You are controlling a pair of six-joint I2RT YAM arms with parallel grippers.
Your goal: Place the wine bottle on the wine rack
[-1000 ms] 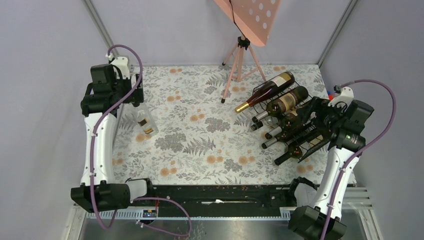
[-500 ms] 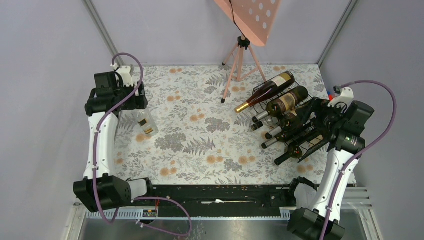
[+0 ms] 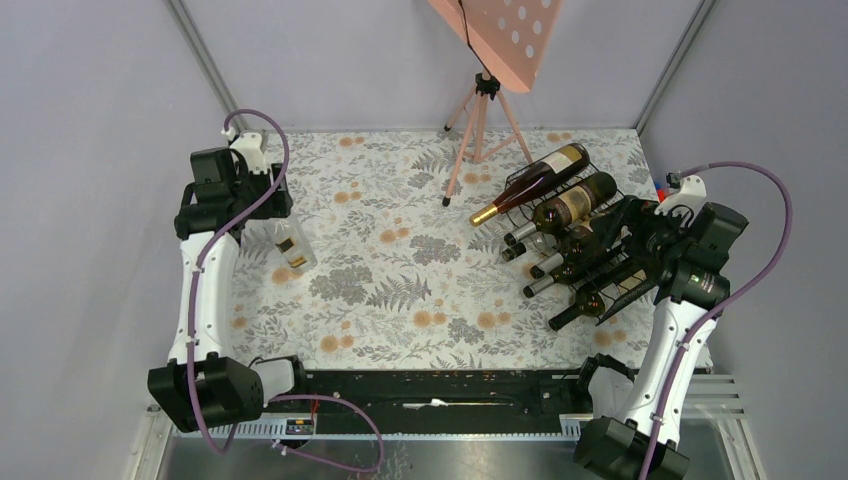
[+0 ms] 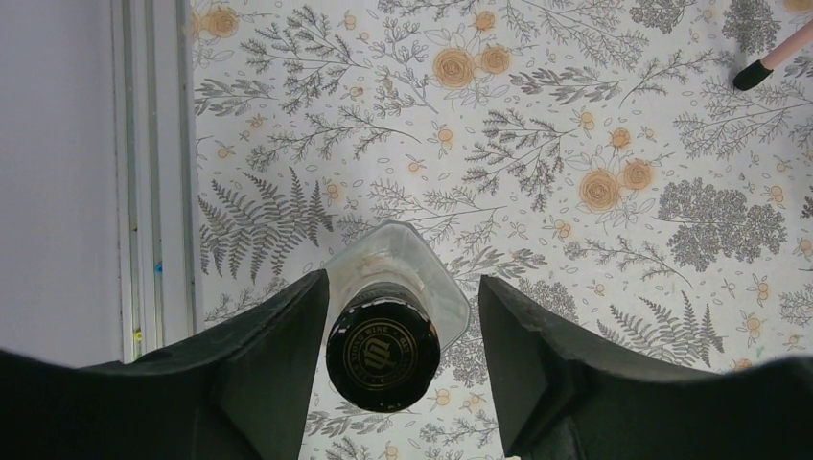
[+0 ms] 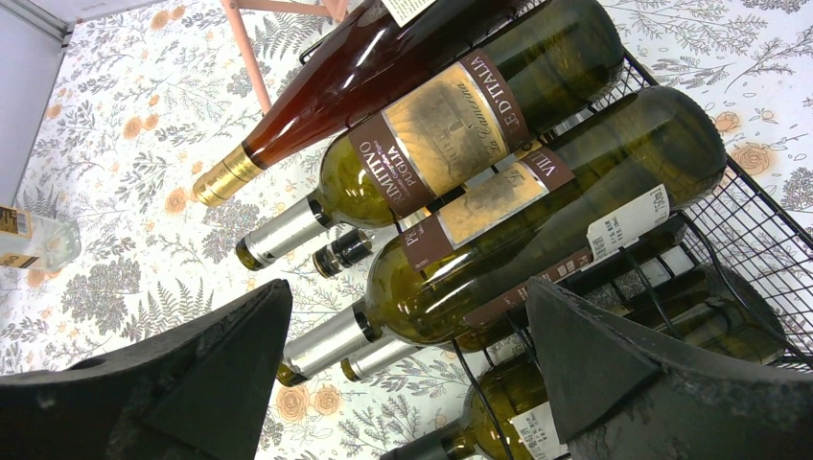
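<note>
A clear wine bottle (image 3: pixel 290 245) with a black cap (image 4: pixel 383 353) stands upright at the table's left side. My left gripper (image 3: pixel 272 205) hangs right over it. In the left wrist view the left gripper (image 4: pixel 403 281) has its fingers on either side of the cap: the left finger (image 4: pixel 278 355) is at the cap's edge, while the right finger (image 4: pixel 537 364) stands apart from it. The black wire wine rack (image 3: pixel 600 262) at the right holds several bottles lying down. My right gripper (image 3: pixel 628 222) hovers open over the wine rack (image 5: pixel 757 240) and holds nothing.
A pink tripod stand (image 3: pixel 480 110) with a perforated pink desk stands at the back, one foot (image 4: pixel 767 62) showing in the left wrist view. A metal rail (image 4: pixel 153 172) and the grey wall run along the left table edge, close to the bottle.
My left gripper has shifted slightly right over the bottle and its jaws have narrowed around the cap. The right arm has stayed put.
</note>
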